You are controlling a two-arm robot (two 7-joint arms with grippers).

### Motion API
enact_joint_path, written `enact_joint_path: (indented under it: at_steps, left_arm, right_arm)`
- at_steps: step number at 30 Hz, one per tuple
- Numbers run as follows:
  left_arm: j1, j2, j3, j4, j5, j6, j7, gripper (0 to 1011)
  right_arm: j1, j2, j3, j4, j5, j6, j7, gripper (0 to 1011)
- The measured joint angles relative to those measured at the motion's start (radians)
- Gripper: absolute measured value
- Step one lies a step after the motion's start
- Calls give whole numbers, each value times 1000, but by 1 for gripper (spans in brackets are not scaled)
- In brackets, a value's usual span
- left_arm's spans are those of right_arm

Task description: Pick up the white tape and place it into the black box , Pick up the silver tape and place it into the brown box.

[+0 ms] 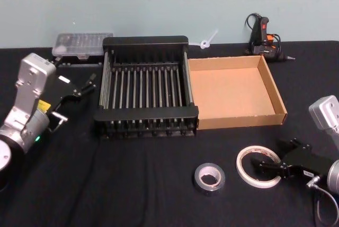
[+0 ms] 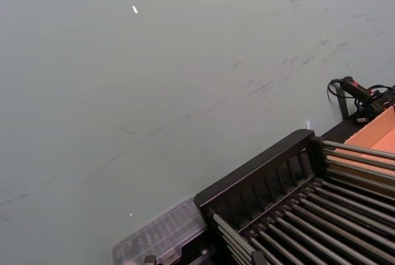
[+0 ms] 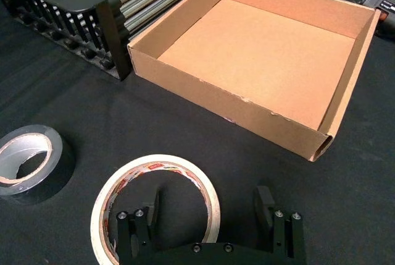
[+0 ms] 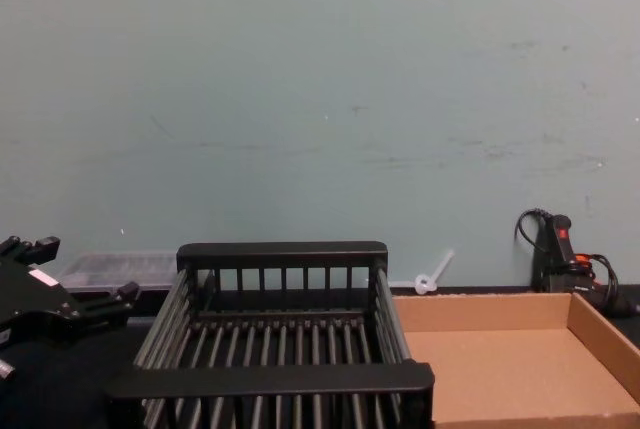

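Two tapes: white tape (image 1: 258, 166) at right end effector (image 1: 267, 168), silver tape (image 1: 209, 178).

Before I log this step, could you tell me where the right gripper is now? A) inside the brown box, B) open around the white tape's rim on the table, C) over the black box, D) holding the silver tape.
B: the right gripper straddles the near-right rim of the white tape, jaws open, on the table.

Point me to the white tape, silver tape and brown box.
white tape (image 1: 245, 173): head view, left side of the ring.
silver tape (image 1: 209, 178): head view, top face of the roll.
brown box (image 1: 228, 92): head view, bare floor inside.
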Motion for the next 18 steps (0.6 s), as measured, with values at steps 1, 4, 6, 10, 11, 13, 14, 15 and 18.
enact_joint_path:
  at_steps: [1, 4, 6, 10, 11, 13, 14, 15, 18]
  left_arm:
    - [0, 0, 0, 0, 0, 0, 0, 1001]
    - [0, 0, 0, 0, 0, 0, 0, 1002]
    - [0, 0, 0, 0, 0, 0, 0, 1001]
    - [0, 0, 0, 0, 0, 0, 0, 1001]
    - [0, 0, 0, 0, 0, 0, 0, 1001]
    - [0, 0, 0, 0, 0, 0, 0, 1001]
    - [0, 0, 0, 0, 0, 0, 0, 1001]
    - [0, 0, 0, 0, 0, 0, 0, 1001]
    - [0, 0, 0, 0, 0, 0, 0, 1001]
  right_arm:
    - [0, 0, 0, 0, 0, 0, 0, 1002]
    - [0, 0, 0, 0, 0, 0, 0, 960]
    - [-1, 0, 0, -1, 0, 0, 0, 903]
    - [-1, 0, 0, -1, 0, -1, -1, 811]
    - [-1, 0, 0, -1, 1, -1, -1, 769]
    - [-1, 0, 0, -1, 1, -1, -1, 732]
    - [-1, 0, 0, -1, 1, -1, -1, 678]
    - [-1, 0, 0, -1, 1, -1, -1, 654]
    - [-1, 0, 0, -1, 1, -1, -1, 572]
